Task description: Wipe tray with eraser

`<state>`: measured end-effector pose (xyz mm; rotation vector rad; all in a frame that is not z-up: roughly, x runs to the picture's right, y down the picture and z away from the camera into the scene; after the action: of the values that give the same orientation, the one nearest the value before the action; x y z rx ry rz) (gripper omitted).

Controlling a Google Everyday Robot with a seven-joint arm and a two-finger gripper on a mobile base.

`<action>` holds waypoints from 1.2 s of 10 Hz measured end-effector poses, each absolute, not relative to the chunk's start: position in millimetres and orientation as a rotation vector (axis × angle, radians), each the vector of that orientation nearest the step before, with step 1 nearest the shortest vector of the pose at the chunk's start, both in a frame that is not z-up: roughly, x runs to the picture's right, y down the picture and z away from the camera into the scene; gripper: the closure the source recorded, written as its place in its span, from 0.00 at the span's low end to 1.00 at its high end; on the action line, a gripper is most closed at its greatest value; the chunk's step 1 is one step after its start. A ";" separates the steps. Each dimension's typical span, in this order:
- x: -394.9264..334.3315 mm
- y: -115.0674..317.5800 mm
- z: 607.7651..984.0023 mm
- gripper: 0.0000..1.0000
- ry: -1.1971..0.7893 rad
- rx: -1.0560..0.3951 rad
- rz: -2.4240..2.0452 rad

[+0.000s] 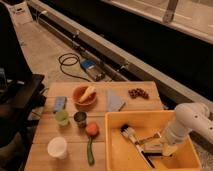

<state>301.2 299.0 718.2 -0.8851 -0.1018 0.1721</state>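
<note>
The yellow tray (116, 150) sat at the near right corner of the wooden table (102, 107). The robot's white arm (192, 120) reached down into it from the right. The gripper (159, 145) was low inside the tray, its fingers pressed together on the cream-topped eraser (153, 146), which lay against the tray floor near the middle. Just to the left of the eraser, a black-handled brush (134, 140) with white bristles lay aslant across the tray bottom.

Outside the tray, an orange bowl (84, 97) held a pale, banana-like piece of food. A blue block (60, 103) lay to the left of the bowl, with a green cup (62, 117) and a small dark cup (80, 118) nearer the front. An orange fruit (91, 129) rested beside the tray's left wall, above a long green vegetable (90, 151). A white cup (57, 147) stood near the front left. A blue-grey cloth (115, 101) and a cluster of small dark items (138, 93) lay behind the tray.
</note>
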 end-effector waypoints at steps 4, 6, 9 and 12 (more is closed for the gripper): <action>342.5 302.4 722.9 0.82 0.027 -0.930 0.204; 350.6 290.5 731.1 0.82 0.056 -0.915 0.224; 343.9 278.3 734.3 0.82 0.033 -0.876 0.236; 317.1 281.6 726.9 0.82 -0.033 -0.870 0.215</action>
<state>317.1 281.6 726.9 -0.8697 -0.0329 0.2149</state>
